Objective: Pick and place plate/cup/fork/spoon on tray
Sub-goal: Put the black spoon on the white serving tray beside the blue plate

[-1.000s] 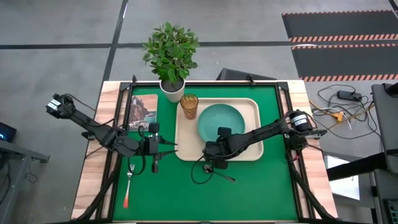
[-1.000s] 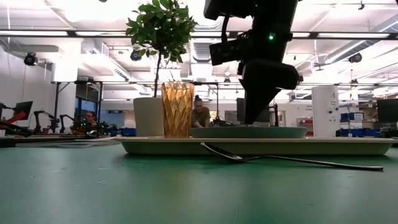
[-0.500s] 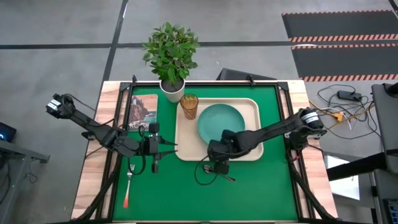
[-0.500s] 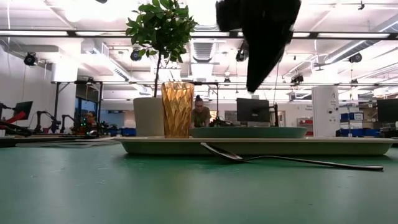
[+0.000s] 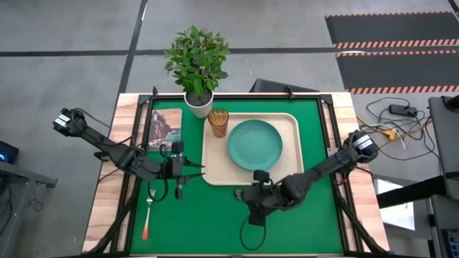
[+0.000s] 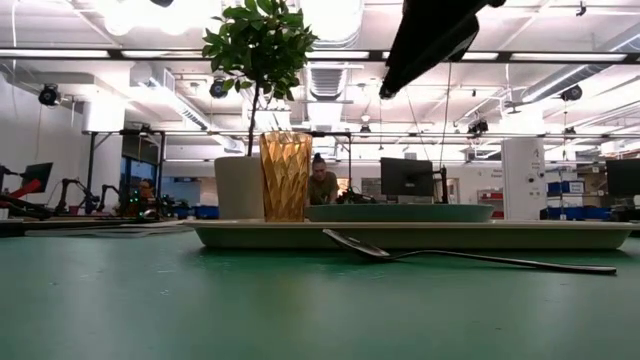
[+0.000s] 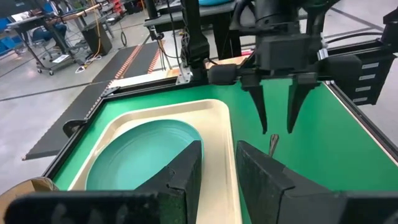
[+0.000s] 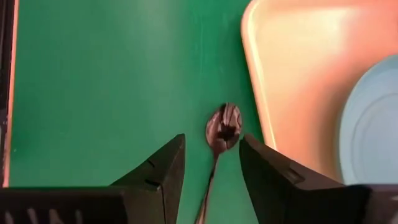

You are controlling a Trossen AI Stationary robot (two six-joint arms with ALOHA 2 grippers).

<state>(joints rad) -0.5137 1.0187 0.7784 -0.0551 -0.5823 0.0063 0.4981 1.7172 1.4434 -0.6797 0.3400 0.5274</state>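
High view, from the left: the fork (image 5: 148, 212) lies on the green mat near the bench's left edge. The left claw (image 5: 188, 170), fingers slightly parted and empty, waits beside the tray (image 5: 215, 170). On the tray stand the cup (image 5: 219, 122) and the plate (image 5: 255, 144). The right claw (image 7: 277, 122), fingers spread and empty, hangs above the spoon (image 8: 221, 137), which lies on the mat just beside the tray's near rim.

Green mat (image 5: 287, 222): tray (image 5: 214, 154), spoon (image 6: 460, 257), fork (image 5: 147, 213), booklet (image 5: 166, 128).
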